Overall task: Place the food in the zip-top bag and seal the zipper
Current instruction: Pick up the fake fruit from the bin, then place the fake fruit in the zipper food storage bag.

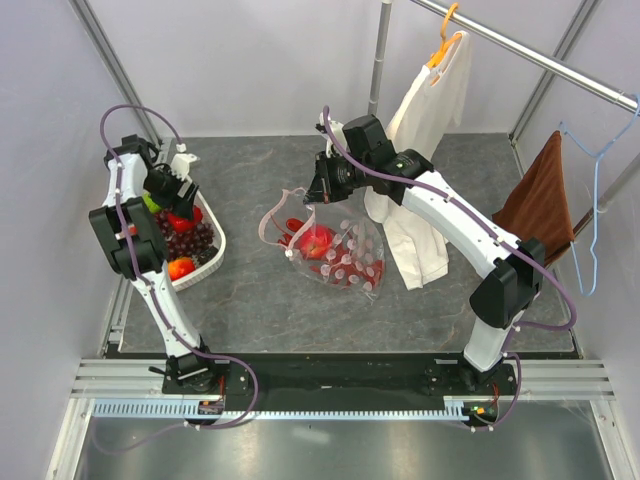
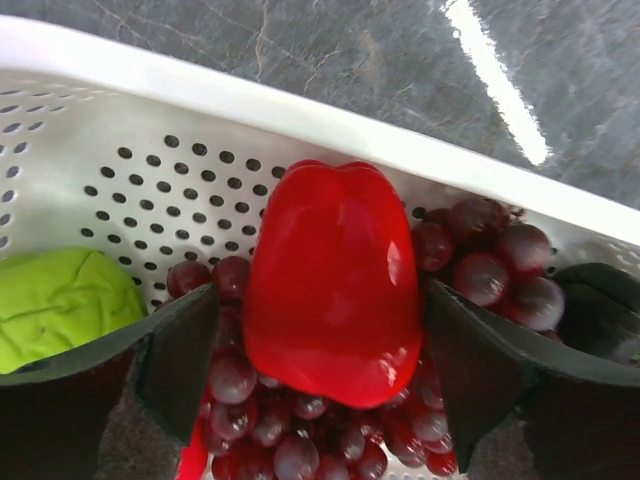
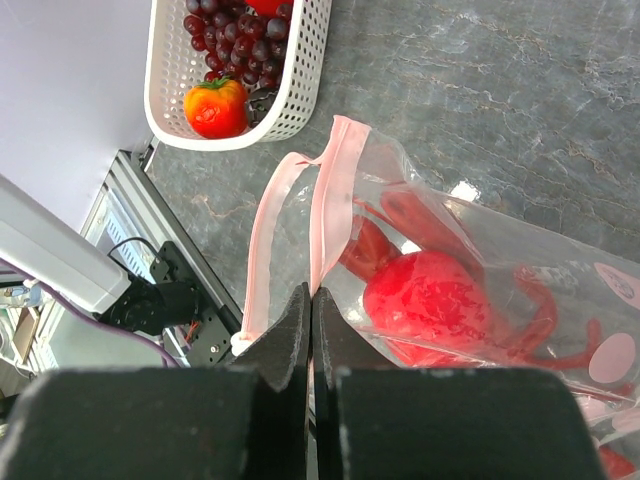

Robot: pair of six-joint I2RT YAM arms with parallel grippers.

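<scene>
A grey stone-patterned table (image 1: 260, 300) fills the middle of the top view. At the upper right a cream shirt (image 1: 430, 110) hangs from a rail, its hem reaching down to the table. A brown cloth (image 1: 540, 205) hangs further right.

The white perforated basket (image 1: 215, 250) sits at the left of the top view, under the left arm. The zip-top bag (image 1: 350, 262) lies in the centre of the frame, just left of the shirt's hem, and its mouth is lifted toward the upper left.

Inside the bag, the right wrist view shows a red apple (image 3: 430, 305) in the middle and red chilli peppers (image 3: 540, 300) to its right. The rest of the food is in the basket. The dark grapes (image 2: 480, 260) are spread across its floor. A smooth red piece (image 2: 335, 280) lies on them in the centre of the left wrist view, and a green piece (image 2: 60, 300) lies at the left edge. An orange fruit (image 3: 215, 108) sits at the basket's end, in the upper left of the right wrist view.

The left gripper (image 2: 320, 330) hangs low in the basket with its jaws spread wide, one finger on each side of the red piece. Contact cannot be told.

The right gripper (image 3: 311, 310) is pinched tight on the zipper (image 3: 335, 200), the pink strip at the bag's mouth, and holds that edge up.
</scene>
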